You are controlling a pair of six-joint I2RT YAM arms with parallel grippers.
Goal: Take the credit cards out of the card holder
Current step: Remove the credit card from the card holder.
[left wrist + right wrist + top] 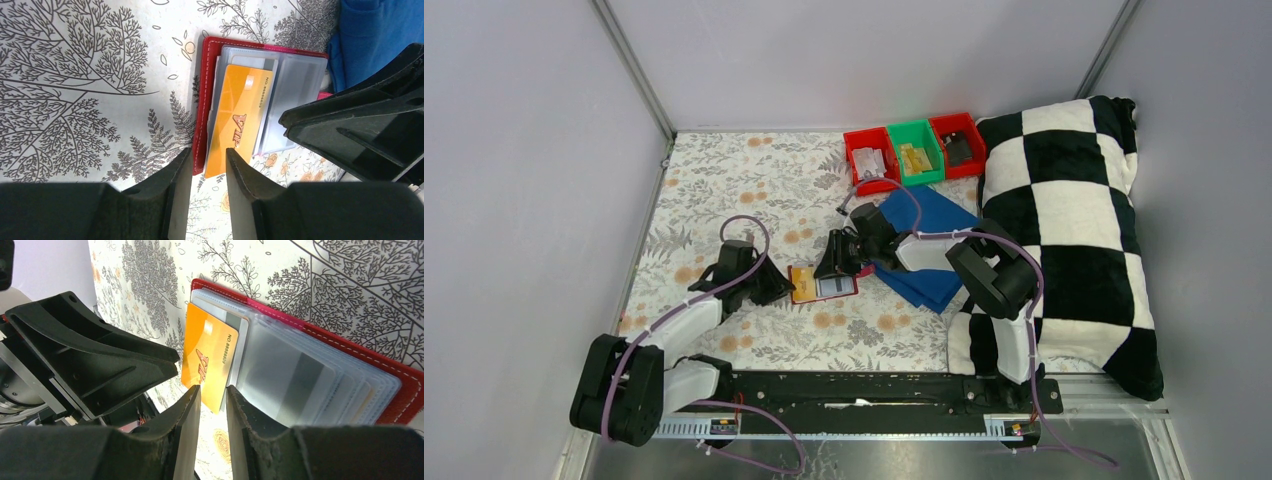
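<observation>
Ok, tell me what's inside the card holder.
In the card holder, an orange VIP card sticks out of clear sleeves, a pale card behind it. Deeper sleeves overlap, obscuring whatever else they hold.

A robot test booth in a lab is seen: plain grey panels [524, 150] are framed by metal posts [634, 70], and a left arm [689, 320] and right arm [1014, 340] are bolted to a black rail [874, 390] on a cloth-covered table [754, 180].

The left arm [686, 322] and right arm [926, 252] reach inward over the middle of the table [724, 170], their tips facing each other. The left gripper [208, 159] has its jaws narrowly parted. The right gripper [213, 392] shows the same slim gap.
</observation>
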